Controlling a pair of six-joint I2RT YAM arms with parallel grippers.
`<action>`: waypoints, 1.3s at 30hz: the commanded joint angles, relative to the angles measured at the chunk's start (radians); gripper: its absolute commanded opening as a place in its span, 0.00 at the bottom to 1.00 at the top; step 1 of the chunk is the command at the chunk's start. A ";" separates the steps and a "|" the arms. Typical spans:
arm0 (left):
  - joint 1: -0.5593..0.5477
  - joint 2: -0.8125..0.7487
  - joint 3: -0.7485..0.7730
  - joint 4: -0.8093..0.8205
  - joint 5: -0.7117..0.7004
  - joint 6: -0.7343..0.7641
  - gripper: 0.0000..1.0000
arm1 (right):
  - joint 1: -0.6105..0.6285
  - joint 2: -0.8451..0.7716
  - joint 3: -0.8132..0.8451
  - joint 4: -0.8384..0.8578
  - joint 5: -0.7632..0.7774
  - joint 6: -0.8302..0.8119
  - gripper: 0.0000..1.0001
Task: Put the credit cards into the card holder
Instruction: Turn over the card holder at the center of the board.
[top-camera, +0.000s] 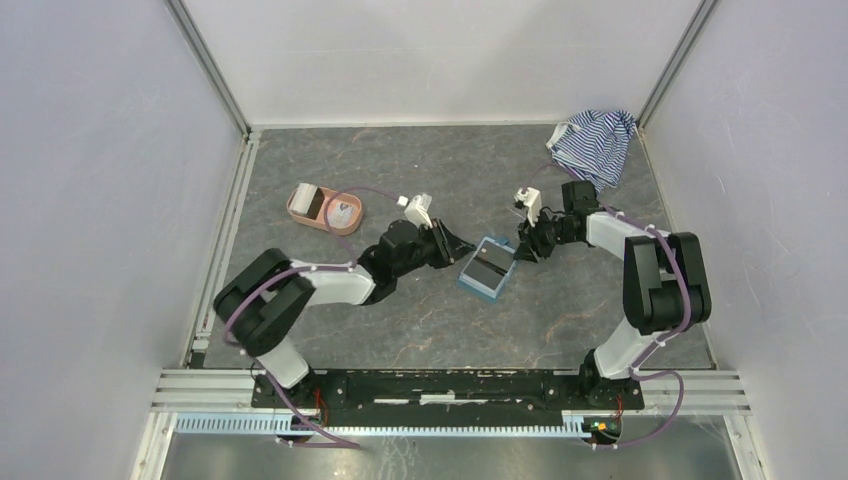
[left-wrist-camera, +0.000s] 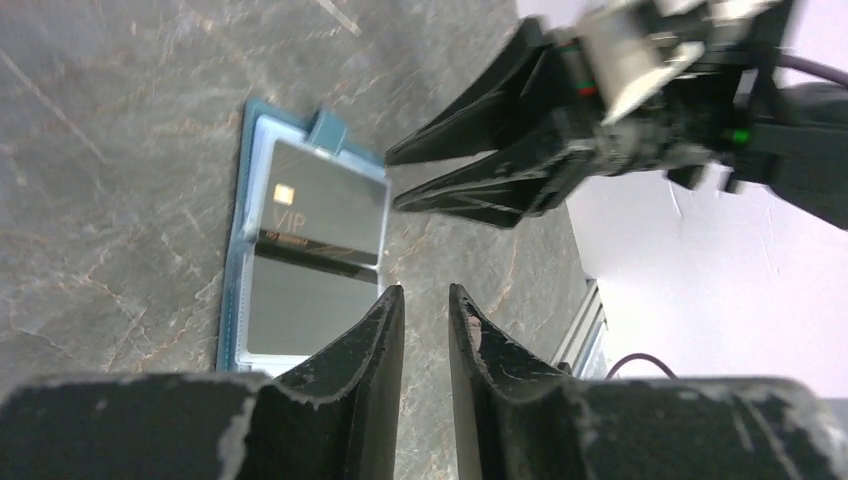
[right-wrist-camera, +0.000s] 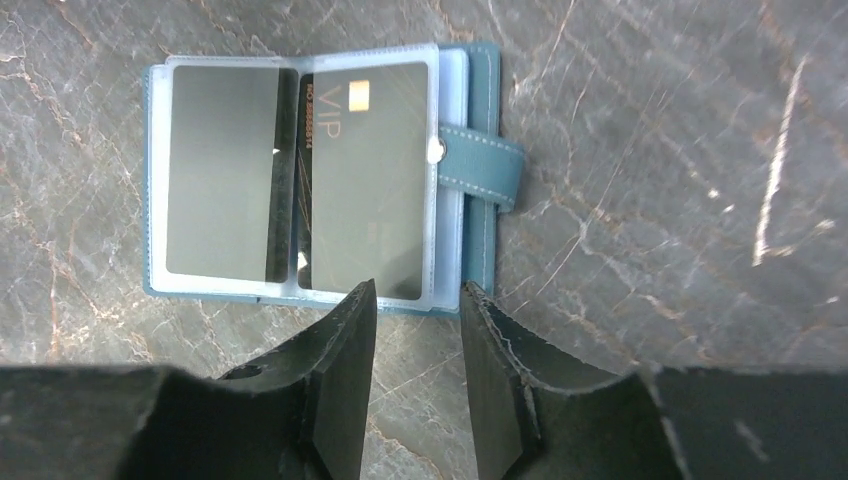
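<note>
Left pincer (left-wrist-camera: 425, 300) and right pincer (right-wrist-camera: 415, 292), both narrowly parted and empty, flank the open card holder (right-wrist-camera: 482, 165).
It lies near the middle of the surface (top-camera: 400, 330), two dark credit cards (right-wrist-camera: 365, 180) tucked side by side inside it.

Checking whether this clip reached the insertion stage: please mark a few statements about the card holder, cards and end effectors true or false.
1. The card holder lies open on the table. True.
2. A dark card marked VIP lies inside it. True.
3. The right end effector grips a card. False: its fingers stand apart with nothing between them.
4. The striped cloth covers the card holder. False: it lies in the far right corner, well apart from it.
</note>
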 joint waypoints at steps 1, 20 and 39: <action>0.001 -0.183 -0.014 -0.161 -0.092 0.233 0.31 | -0.019 0.042 0.035 -0.012 -0.087 0.031 0.45; 0.094 -0.525 -0.387 0.024 -0.117 0.085 0.88 | -0.044 0.108 0.081 -0.035 -0.169 0.088 0.47; 0.094 -0.434 -0.397 0.121 -0.062 0.026 0.89 | -0.050 0.102 0.079 -0.087 -0.215 0.058 0.35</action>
